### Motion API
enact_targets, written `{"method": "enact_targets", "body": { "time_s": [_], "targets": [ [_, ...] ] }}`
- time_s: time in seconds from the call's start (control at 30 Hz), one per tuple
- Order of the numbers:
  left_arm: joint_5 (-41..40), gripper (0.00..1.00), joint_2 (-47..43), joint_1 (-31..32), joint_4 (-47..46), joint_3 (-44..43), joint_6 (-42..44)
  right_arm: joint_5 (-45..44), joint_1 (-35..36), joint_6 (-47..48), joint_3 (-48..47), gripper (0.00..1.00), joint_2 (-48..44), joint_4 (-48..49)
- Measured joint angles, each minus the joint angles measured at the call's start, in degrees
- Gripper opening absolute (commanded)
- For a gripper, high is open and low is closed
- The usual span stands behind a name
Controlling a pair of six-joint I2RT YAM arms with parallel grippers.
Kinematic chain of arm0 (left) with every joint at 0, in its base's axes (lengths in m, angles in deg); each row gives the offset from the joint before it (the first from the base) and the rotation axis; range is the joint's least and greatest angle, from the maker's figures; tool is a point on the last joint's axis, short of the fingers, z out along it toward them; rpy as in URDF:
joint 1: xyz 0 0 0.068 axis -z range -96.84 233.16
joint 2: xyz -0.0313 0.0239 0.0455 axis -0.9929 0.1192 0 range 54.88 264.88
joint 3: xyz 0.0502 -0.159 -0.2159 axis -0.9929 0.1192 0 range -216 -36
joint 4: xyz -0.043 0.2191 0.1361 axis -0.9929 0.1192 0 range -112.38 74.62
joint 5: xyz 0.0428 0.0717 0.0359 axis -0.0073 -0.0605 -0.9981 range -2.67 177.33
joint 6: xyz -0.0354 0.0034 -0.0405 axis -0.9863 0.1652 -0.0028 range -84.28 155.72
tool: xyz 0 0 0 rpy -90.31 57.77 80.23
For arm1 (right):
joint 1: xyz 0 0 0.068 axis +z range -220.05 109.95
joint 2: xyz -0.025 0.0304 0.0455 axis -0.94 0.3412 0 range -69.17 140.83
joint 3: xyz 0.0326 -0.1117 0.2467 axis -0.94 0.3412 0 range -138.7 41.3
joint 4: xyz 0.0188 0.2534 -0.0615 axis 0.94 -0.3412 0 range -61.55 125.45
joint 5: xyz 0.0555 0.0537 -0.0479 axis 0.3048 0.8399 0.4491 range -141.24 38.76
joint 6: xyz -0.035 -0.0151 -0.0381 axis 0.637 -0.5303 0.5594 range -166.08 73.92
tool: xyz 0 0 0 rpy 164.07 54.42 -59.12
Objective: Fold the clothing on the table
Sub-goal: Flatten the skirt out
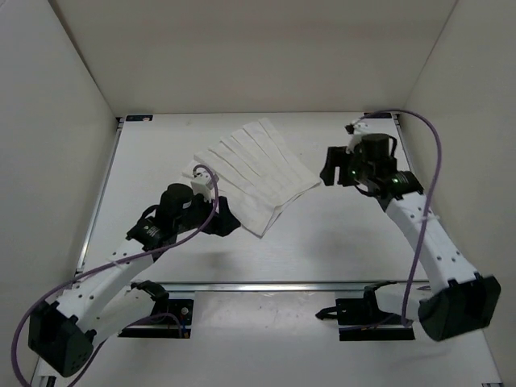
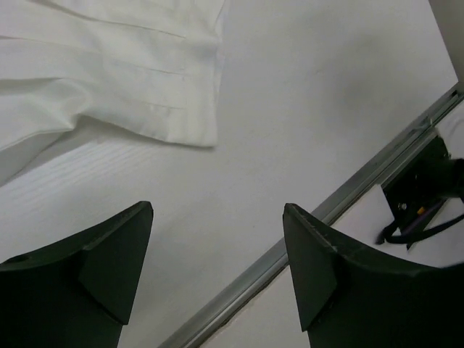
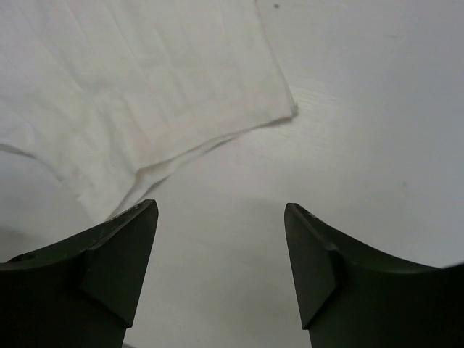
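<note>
Folding is looking barely begun: clothing (image 1: 254, 173) is lying spread and slanted mid-table (image 1: 339, 250), pleats showing, one layer peeking out beneath, so the main folds are likely remaining. Seen from above, left gripper (image 1: 226, 222) is hovering empty, jaws apart, cloth at its 1 o'clock; right gripper (image 1: 330, 173), likewise parted and empty, is facing cloth at 9 o'clock

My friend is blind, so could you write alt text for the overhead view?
A white pleated garment lies flat and askew on a white table. The left claw is beside the garment's near edge, the right claw by its right corner; both are open and empty.
</note>
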Motion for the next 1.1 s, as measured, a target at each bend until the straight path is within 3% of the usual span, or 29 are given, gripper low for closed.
{"method": "enact_targets", "body": {
  "time_s": [0.13, 0.33, 0.47, 0.67, 0.8, 0.9, 0.97, 1.03, 1.1],
  "targets": [
    [0.83, 0.81, 6.45, 1.33, -9.7, 4.46, -6.75, -0.28, 3.13, 0.83, -3.65, 0.68, 12.72, 6.95],
    [-0.9, 0.77, 18.1, 4.31, -17.27, 6.6, -12.74, 0.42, -3.41, 2.73, -10.4, 0.7, 28.74, 7.78],
    [-3.41, 0.82, 27.12, 5.31, -20.33, 4.87, -15.37, 0.31, -4.83, 3.96, -13.73, 0.71, 34.23, 8.39],
    [-5.9, 0.72, 38.21, 6.29, -24.7, 1.25, -21.03, 0.22, -4.96, 5.29, -18.27, 0.73, 39.74, 8.41],
    [-6.64, 0.59, 42.62, 6.12, -27.58, -1.55, -24.7, 1.4, -5.77, 5.73, -20.28, 0.73, 43.1, 8.76],
    [-6.67, 0.42, 45.03, 5.84, -28.33, -3.19, -26.05, 3.17, -7.21, 6.1, -21.31, 0.73, 45.51, 8.87],
    [-6.58, 0.18, 45.86, 5.38, -28.76, -3.28, -26.99, 4.57, -8.15, 6.21, -21.51, 0.73, 47.1, 8.92],
    [-6.05, 0.0, 46.31, 4.9, -28.96, -3.23, -27.32, 6.4, -8.74, 6.36, -21.57, 0.72, 48.83, 8.85],
    [-5.25, 0.0, 46.25, 4.17, -29.16, -3.04, -27.1, 7.87, -9.27, 6.54, -21.68, 0.71, 50.69, 8.85]
  ]
}}
